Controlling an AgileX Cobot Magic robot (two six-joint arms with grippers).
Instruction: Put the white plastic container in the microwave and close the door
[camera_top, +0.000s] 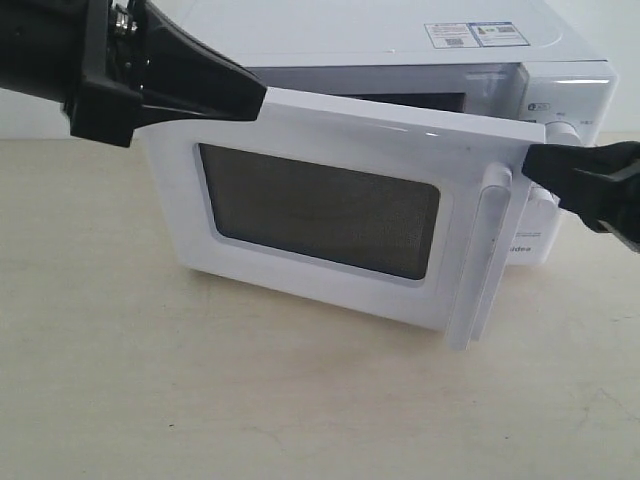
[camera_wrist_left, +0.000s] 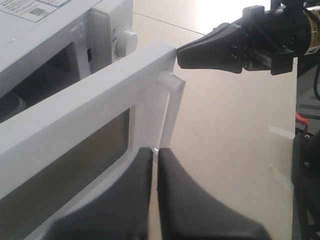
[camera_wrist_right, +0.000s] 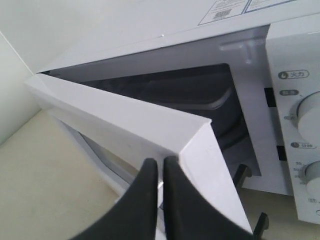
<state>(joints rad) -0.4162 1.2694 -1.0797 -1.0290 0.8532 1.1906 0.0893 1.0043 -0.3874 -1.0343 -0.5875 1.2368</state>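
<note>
The white countertop microwave (camera_top: 400, 40) stands on the pale desk (camera_top: 200, 400) with its white door (camera_top: 300, 125), dark-windowed, partly open. Through the gap, the right wrist view shows a pale, rounded-cornered rim in the shadowed cavity. This appears to be the translucent white plastic container (camera_wrist_right: 202, 103), lying well behind the door and apart from both hands. The right hand (camera_wrist_right: 161, 165) is pressed together, its tip against the door's free upper corner, just above the vertical white bar handle (camera_top: 485, 255). The left hand (camera_top: 258, 95) is also pressed together and holds nothing; it hovers above the door, touching nothing.
</note>
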